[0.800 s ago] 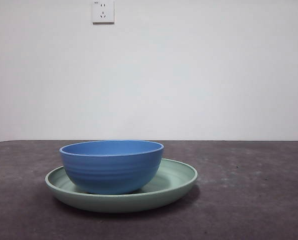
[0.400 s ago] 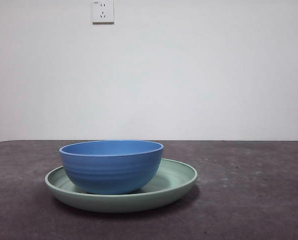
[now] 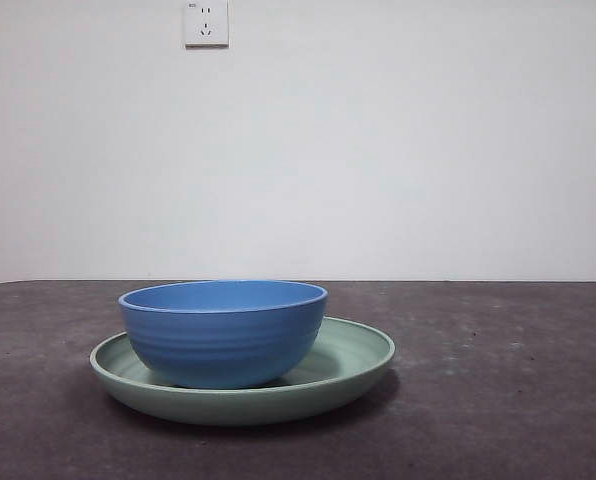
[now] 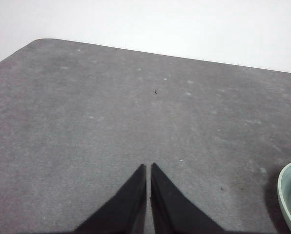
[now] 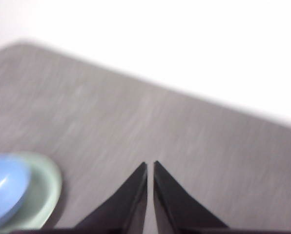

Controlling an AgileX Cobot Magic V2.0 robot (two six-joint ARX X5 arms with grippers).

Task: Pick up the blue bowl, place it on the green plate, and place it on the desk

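Blue bowl [image 3: 223, 332] sits upright inside the green plate [image 3: 358, 360] on the worktop [image 3: 498, 400]. You'll find the left tool [image 4: 148, 166] closed, empty, over bare worktop beside the plate. Right tool [image 5: 150, 165] likewise closed, holding nothing, apart from the bowl.

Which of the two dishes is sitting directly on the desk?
The green plate; it rests on the desk, while the blue bowl sits inside it.
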